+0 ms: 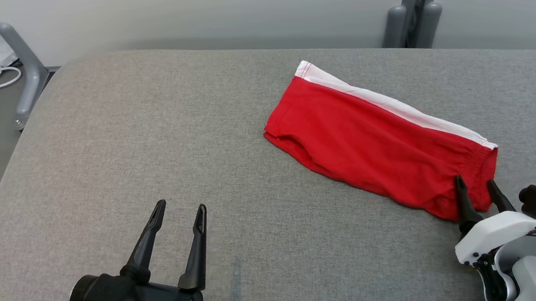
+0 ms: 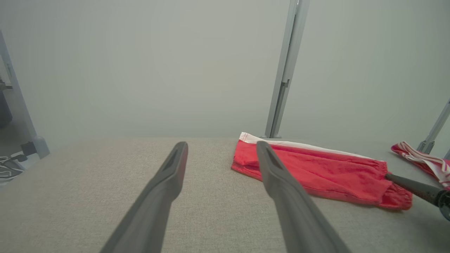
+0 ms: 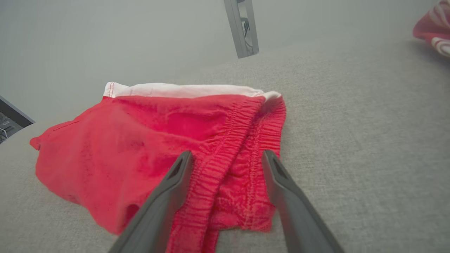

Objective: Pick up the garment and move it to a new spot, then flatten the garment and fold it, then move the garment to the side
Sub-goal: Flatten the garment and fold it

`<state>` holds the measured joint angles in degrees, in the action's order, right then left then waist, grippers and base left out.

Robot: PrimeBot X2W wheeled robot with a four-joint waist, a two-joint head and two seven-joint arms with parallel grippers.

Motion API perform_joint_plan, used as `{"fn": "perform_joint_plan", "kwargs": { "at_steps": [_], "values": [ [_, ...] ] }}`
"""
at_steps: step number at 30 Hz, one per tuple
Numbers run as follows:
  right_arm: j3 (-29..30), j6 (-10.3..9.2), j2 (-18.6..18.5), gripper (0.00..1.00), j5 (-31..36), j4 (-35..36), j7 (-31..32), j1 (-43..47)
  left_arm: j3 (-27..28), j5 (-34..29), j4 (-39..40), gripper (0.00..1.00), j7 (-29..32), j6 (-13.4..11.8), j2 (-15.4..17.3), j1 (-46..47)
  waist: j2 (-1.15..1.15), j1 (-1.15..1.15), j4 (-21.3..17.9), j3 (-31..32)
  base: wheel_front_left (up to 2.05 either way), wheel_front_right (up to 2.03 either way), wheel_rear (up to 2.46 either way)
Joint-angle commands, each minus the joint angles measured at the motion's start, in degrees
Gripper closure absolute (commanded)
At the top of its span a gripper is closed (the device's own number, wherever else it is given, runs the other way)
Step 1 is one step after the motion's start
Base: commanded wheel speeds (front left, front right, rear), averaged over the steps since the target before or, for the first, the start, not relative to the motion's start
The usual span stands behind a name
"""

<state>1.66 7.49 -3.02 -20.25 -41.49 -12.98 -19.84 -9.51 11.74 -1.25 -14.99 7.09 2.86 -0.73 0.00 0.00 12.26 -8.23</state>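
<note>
The left gripper (image 2: 221,144) is hovering over the grey tabletop (image 2: 88,182), its fingers spread wide. Beyond them the red garment (image 2: 323,175) is lying flat, its white band at the far edge. The right gripper (image 2: 391,177) is meeting its gathered right end. A striped cloth (image 2: 425,161) is lying further right.

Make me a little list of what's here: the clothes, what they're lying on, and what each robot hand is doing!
garment: red shorts with a white side stripe, lying flat, apparently folded in half
surface: grey fabric table
left gripper: open, over bare table, apart from the shorts
right gripper: open, fingers on either side of the shorts' elastic waistband end
other cloth: red-and-white striped cloth, on the table beyond the waistband end
</note>
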Motion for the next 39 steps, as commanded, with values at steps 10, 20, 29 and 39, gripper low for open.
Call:
{"fn": "perform_joint_plan", "kwargs": {
  "at_steps": [10, 20, 29, 39],
  "values": [
    [3.9, 0.0, -0.1, 0.0, -1.6, -8.1, -1.5, -3.2, -0.2, 0.6, -0.1, 0.0, -0.2, 0.2, 0.1, 1.5, 0.0, 0.0, 0.7, -1.2, 0.0, 0.0, 0.0],
    [-5.2, 0.16, 0.7, 0.0, -13.8, -12.7, 0.1, -5.5, -0.9, 0.5, -0.8, 0.0, -0.2, 0.2, 0.2, 3.0, 0.0, 0.0, 2.2, -1.8, 0.0, 0.0, 0.0],
    [-8.9, 0.2, 0.7, 1.0, -20.7, -13.9, -0.7, -7.6, -0.6, 0.0, -0.7, 0.0, -0.2, 0.2, 0.1, 2.3, 0.0, 0.0, 3.4, -1.5, 0.0, 0.0, 0.0],
    [-11.4, 0.06, 0.0, 1.0, -22.4, -11.1, -1.9, -5.8, 0.0, 0.2, -0.5, 0.0, -0.2, 0.2, 0.1, 2.2, 0.0, 0.0, 1.0, -0.3, 0.0, 0.0, 0.0]
  ]
}}
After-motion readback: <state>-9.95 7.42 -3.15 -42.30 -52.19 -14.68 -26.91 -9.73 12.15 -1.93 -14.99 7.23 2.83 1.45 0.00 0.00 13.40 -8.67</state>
